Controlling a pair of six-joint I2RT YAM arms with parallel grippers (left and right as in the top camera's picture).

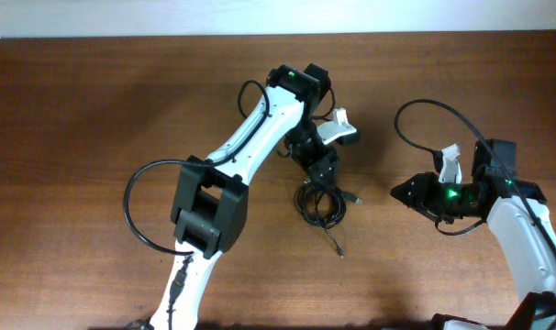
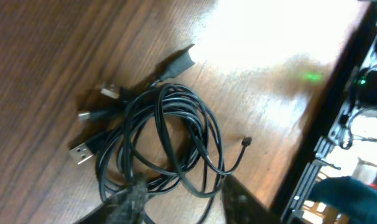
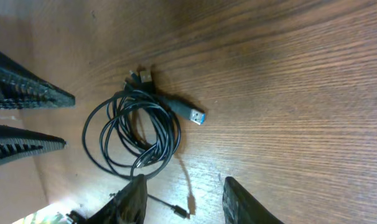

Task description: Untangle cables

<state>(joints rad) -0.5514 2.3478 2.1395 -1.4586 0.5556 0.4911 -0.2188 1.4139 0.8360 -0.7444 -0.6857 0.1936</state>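
Note:
The cables (image 1: 322, 202) lie as a bunch of thin black loops on the wooden table, with a loose end (image 1: 338, 246) trailing toward the front. In the left wrist view the cables (image 2: 167, 134) show several USB plugs (image 2: 83, 154) at the left. My left gripper (image 2: 185, 202) hangs open above the bunch's far edge, with loops lying below its fingers (image 2: 129, 199); overhead it (image 1: 322, 179) is right behind the bunch. My right gripper (image 3: 188, 202) is open and holds nothing, a little short of the cables (image 3: 132, 134); overhead it (image 1: 399, 192) is to their right.
A blue-tipped USB plug (image 3: 193, 114) sticks out of the bunch toward the right arm. The left arm's fingers (image 3: 27, 93) show at the left edge of the right wrist view. The right arm (image 2: 363, 93) stands to the right of the cables. The table's far edge (image 1: 260, 35) meets a white wall.

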